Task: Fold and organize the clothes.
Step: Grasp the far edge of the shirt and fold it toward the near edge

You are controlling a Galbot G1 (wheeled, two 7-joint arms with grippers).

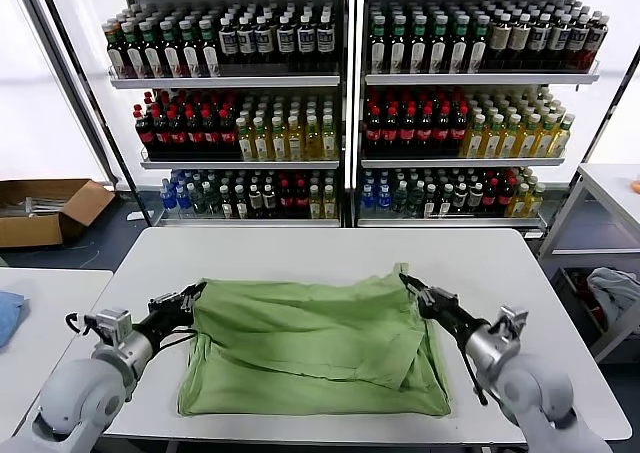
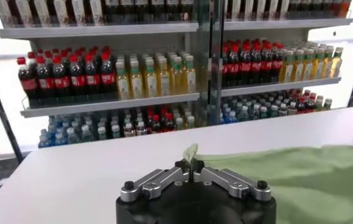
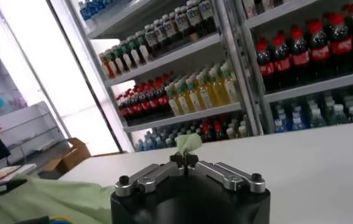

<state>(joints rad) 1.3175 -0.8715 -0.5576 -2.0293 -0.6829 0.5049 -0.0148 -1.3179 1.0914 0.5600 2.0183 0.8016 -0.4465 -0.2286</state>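
Green shirt [image 1: 310,348] is lying on the white surface [image 1: 320,253], spread wide and already folded over on itself, layers stacked with a diagonal fold edge running across the right half; near edge sits close to the robot's side of the surface. Left pincer [image 1: 196,295] is at the shirt's far-left corner, jaws together and clamped on the fabric. The left wrist view confirms it: a small tuft of green cloth [image 2: 190,152] sticks up from between the closed fingers [image 2: 178,167], with the rest of the shirt trailing off to one side. Right pincer [image 1: 410,286] is at the far-right corner, same story: jaws together, pinching the shirt, and that corner is lifted well above the surface. The right wrist view shows a green tuft [image 3: 187,143] poking out of the closed fingers [image 3: 195,164], shirt body draped low in that view's corner. Both arms reach in from the near edge, one on each side of the garment. Behind the surface: shelving racks [image 1: 345,83] full of bottled drinks. Cardboard box [image 1: 45,208] on the floor to the far left, blue cloth [image 1: 8,313] on the neighbouring surface at left, grey-white cloth bundle [image 1: 612,291] under the side surface at right.
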